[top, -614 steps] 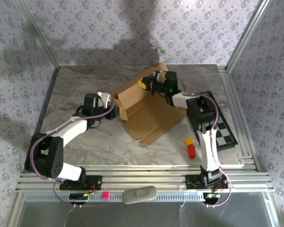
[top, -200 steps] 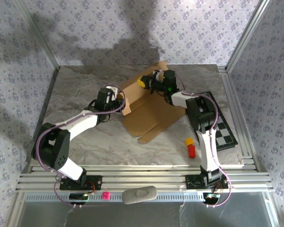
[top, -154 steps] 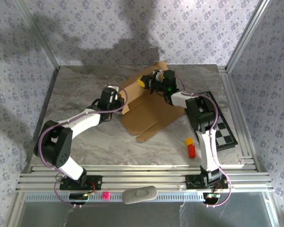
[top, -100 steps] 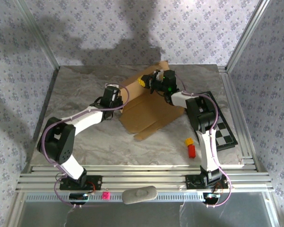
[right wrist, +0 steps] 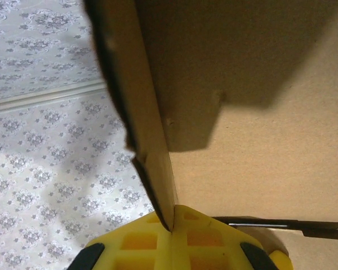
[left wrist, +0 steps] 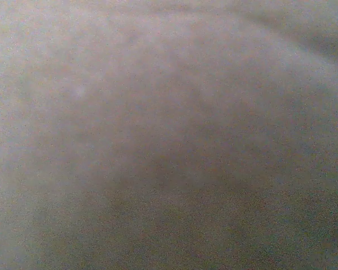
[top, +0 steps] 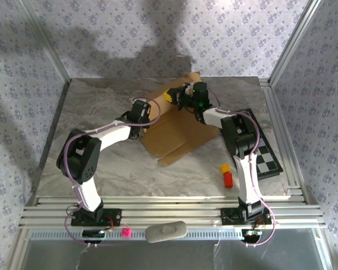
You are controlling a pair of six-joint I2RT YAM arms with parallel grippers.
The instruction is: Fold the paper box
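Paper box [top: 177,135] lies partly opened out on the grey marbled bench [top: 101,163], about mid-bench and toward the far side. Its wide panel is flat and its back flap is raised along the far edge.

The right gripper [top: 170,97] is at the top of that raised flap. In the right wrist view the yellow fingers [right wrist: 141,242] are pressed together, with the flap's edge going straight into the seam between them. So the right gripper [right wrist: 172,228] is clamped on the paper box [right wrist: 259,112], holding the flap roughly upright.

The left arm stretches across the bench, and the left gripper [top: 143,112] sits right against the box's left edge, at or over the cardboard. Left wrist view is a brown-grey blur (lens too close to some surface), so I cannot tell how far that gripper is open or whether it holds anything.

A black-and-white checkered board [top: 266,160] lies flat on the right side of the bench, under the right arm. A small yellow block [top: 225,168] sits just beside a red block [top: 228,180], near the box's front-right corner and apart from it.
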